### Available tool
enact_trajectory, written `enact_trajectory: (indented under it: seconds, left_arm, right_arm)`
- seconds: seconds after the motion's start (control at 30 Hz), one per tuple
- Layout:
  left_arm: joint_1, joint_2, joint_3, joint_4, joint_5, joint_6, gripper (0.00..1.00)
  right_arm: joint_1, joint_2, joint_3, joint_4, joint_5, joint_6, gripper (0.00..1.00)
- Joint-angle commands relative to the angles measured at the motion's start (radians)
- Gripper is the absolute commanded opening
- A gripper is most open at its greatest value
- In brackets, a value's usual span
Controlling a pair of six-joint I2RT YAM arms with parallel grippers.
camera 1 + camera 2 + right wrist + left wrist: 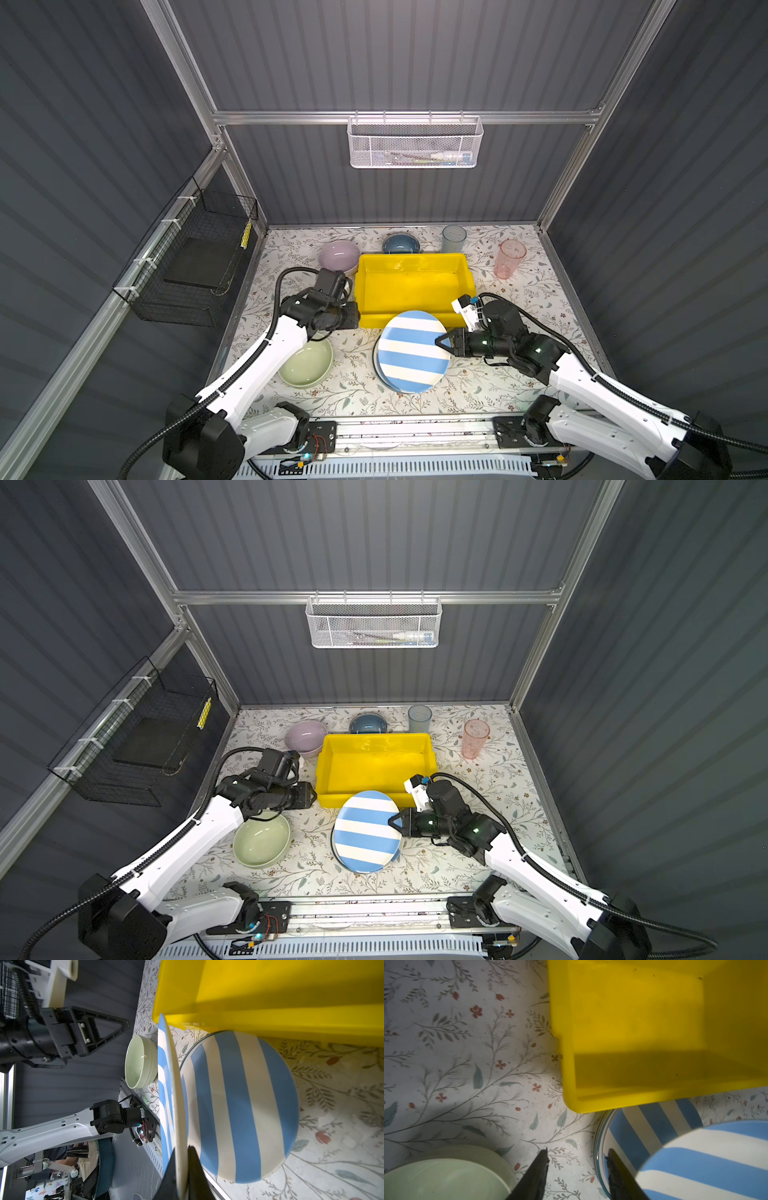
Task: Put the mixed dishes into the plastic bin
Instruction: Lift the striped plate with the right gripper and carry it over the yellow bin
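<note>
**The striped plate is up, and the bin is just behind it**

The right hand [442,341] is pinching the rim of the top striped plate [411,349]. It grips the side of the plate that faces the right arm. The plate hangs tilted over a second striped plate [239,1105]. That one lies flat on the desk [498,386], just in front of the yellow bin [415,286].

Here is what matters most. The bin lies straight past the plate's far edge, away from the robot. In both top views that far edge sits over the bin's near wall. I cannot tell if they touch. The bin is wider than the plate, and nothing is in it. So I think the plate must go up over the near wall, then back a little, then down flat. If it goes in low, its far edge could bump the wall.

The left hand [577,1152] is by the bin's near left corner. Its fingers are spread apart and hold nothing.

The pale green bowl [306,365] sits in front of the bin, off to the left. The lilac bowl [338,255] is at the bin's back left corner. The blue bowl [400,244] and the blue tumbler [454,239] stand behind the bin. The pink tumbler [509,257] stands to its right.
</note>
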Motion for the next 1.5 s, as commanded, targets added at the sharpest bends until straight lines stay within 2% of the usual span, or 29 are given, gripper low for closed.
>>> enact_trajectory:
  seconds: [0.0, 0.17, 0.23, 0.43, 0.7, 0.97, 1.47]
  left_arm:
    - [0.050, 0.056, 0.043, -0.013, 0.027, 0.086, 0.45]
    - [0.120, 0.145, 0.065, 0.063, 0.107, 0.130, 0.40]
    - [0.130, 0.180, 0.074, 0.089, 0.139, 0.151, 0.38]
    - [0.141, 0.265, 0.115, 0.140, 0.212, 0.171, 0.35]
    - [0.147, 0.335, 0.141, 0.155, 0.240, 0.183, 0.31]
    - [0.147, 0.366, 0.136, 0.157, 0.255, 0.180, 0.24]
    - [0.147, 0.354, 0.103, 0.173, 0.277, 0.160, 0.19]
  right_arm:
    - [-0.020, 0.002, 0.110, -0.067, 0.037, -0.062, 0.09]
    - [-0.077, 0.070, 0.260, -0.106, 0.094, -0.107, 0.07]
    - [-0.106, 0.110, 0.314, -0.114, 0.139, -0.120, 0.07]
    - [-0.191, 0.269, 0.453, -0.092, 0.178, -0.147, 0.06]
    - [-0.232, 0.519, 0.586, -0.032, 0.152, -0.166, 0.06]
    - [-0.231, 0.720, 0.625, 0.061, 0.065, -0.109, 0.06]
    - [-0.187, 0.896, 0.648, 0.180, 0.007, -0.025, 0.08]
